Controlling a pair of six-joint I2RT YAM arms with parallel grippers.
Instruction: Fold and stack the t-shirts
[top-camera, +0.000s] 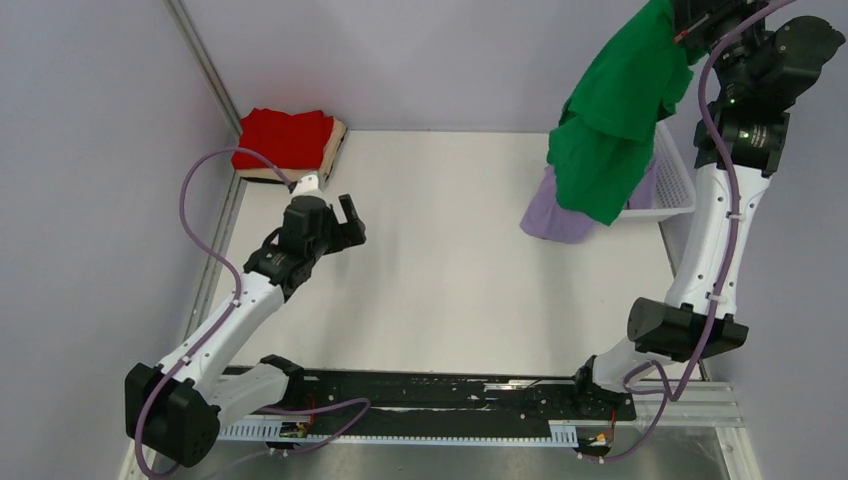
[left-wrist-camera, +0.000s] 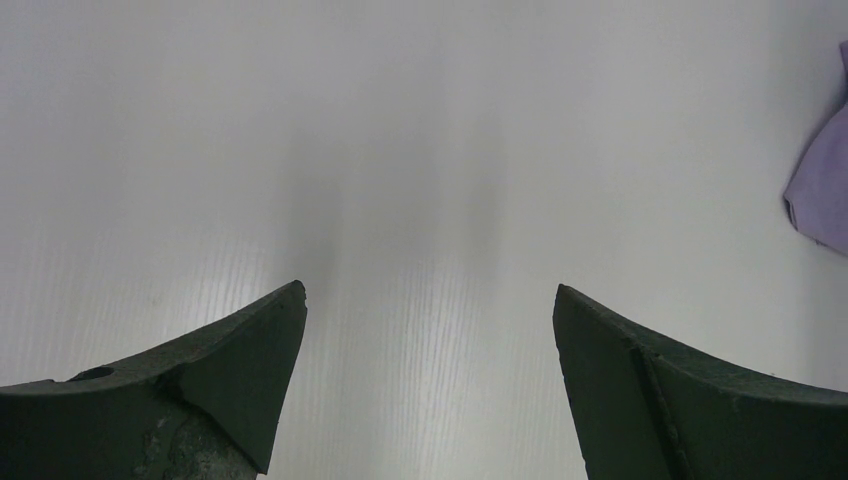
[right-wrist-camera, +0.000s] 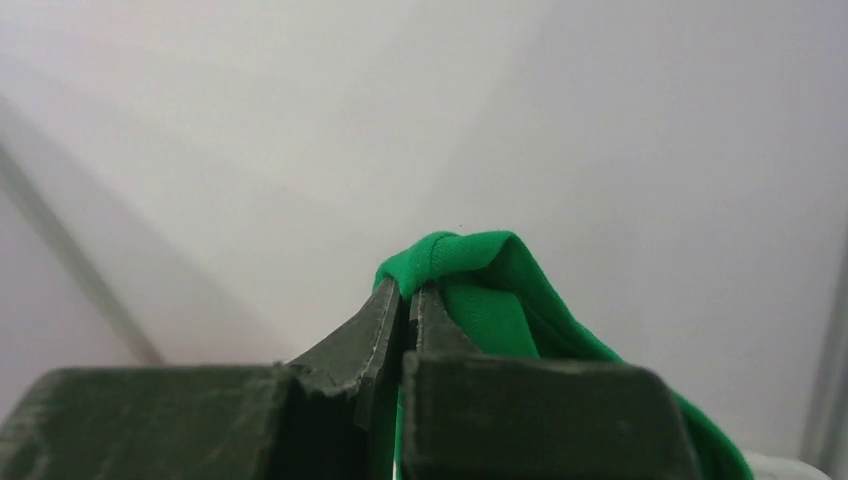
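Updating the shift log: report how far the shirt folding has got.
Done: red shirt folded atop tan shirt, far-left corner. In hand: right end effector shut on green shirt, held above basket. Left: folding it, plus lavender shirt spilling from basket; left end effector open.

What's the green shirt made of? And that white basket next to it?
The green shirt looks like soft, matte cloth: it hangs in loose, droopy folds. The white basket is probably hard plastic: its wall is a stiff, open lattice.
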